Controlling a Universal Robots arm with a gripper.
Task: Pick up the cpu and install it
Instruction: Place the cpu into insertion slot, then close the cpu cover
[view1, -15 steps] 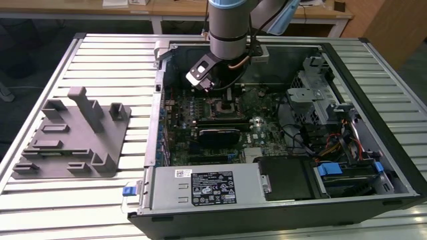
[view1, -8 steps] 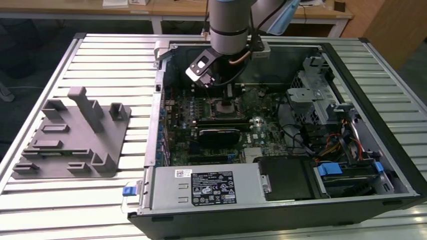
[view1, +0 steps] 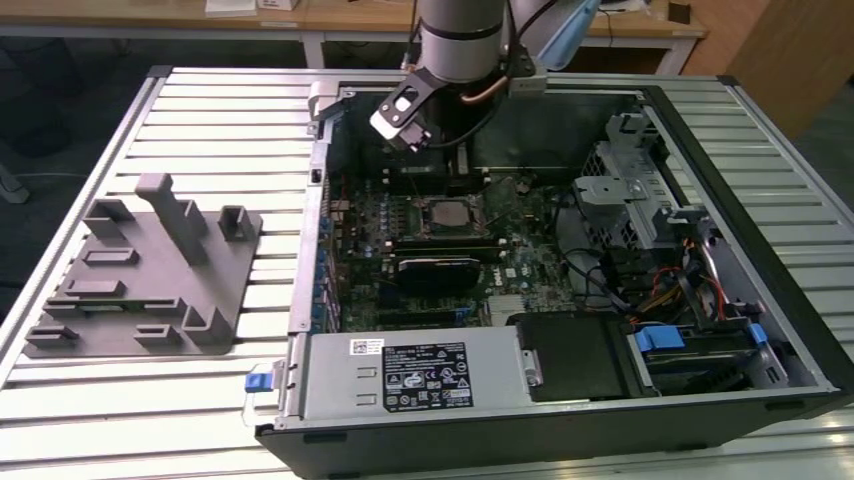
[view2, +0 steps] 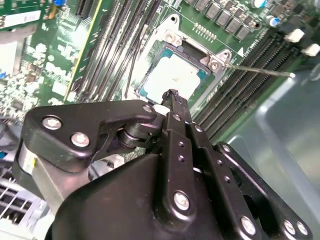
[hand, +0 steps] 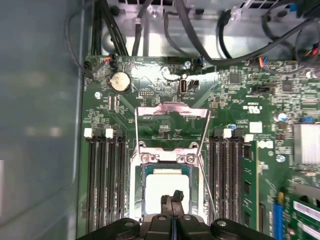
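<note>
Here, inside the open computer case (view1: 534, 440), we see the cpu (hand: 162, 181) lying flat in its socket (hand: 136, 190) on the motherboard (hand: 240, 95), the load plate (hand: 172, 109) swung up. The gripper (hand: 172, 196) hangs just above it, jaws pressed together on nothing. Its fingers (view2: 176, 112) cover the chip's near edge in both wrist views; whether they touch it, we cannot tell.

tool (view2: 171, 95) (pinched closed) — tip over cpu (view2: 172, 75) | cpu lies in socket (view2: 172, 38)
</note>
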